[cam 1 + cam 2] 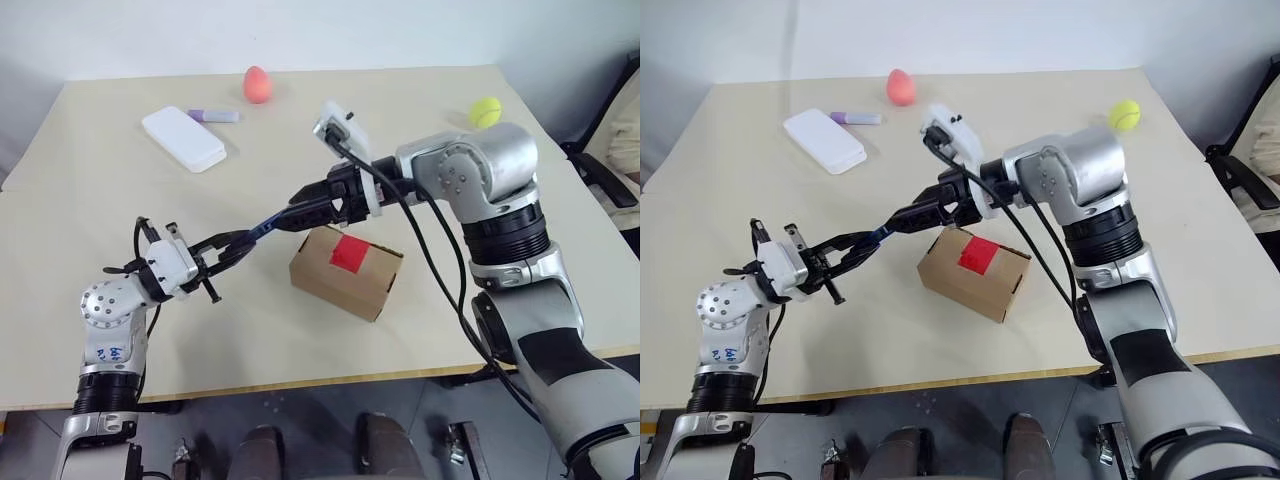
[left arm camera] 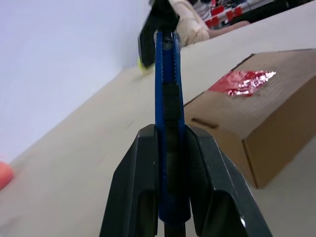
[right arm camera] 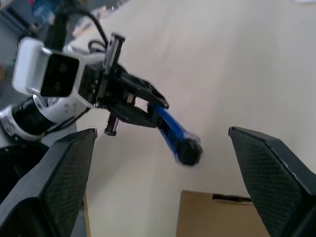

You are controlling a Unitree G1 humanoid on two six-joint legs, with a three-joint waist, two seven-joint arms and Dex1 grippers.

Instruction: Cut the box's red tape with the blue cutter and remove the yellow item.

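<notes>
The blue cutter (image 1: 262, 229) hangs in the air left of the box, its lower end clamped in my left gripper (image 1: 238, 243), which is shut on it. My right gripper (image 3: 170, 173) stands open around the cutter's far end (image 3: 189, 152), both fingers well apart from it. The brown cardboard box (image 1: 330, 285) rests on the table just below and right of the cutter. Its flaps are closed, and the red tape (image 1: 350, 253) lies whole across its top. The yellow item is in view at the table's far right.
At the table's far side lie a white case (image 1: 183, 138), a purple marker (image 1: 215, 116), a pinkish-red egg (image 1: 258, 85) and a tennis ball (image 1: 486, 111). A person's sleeve (image 1: 625, 140) shows at the right edge.
</notes>
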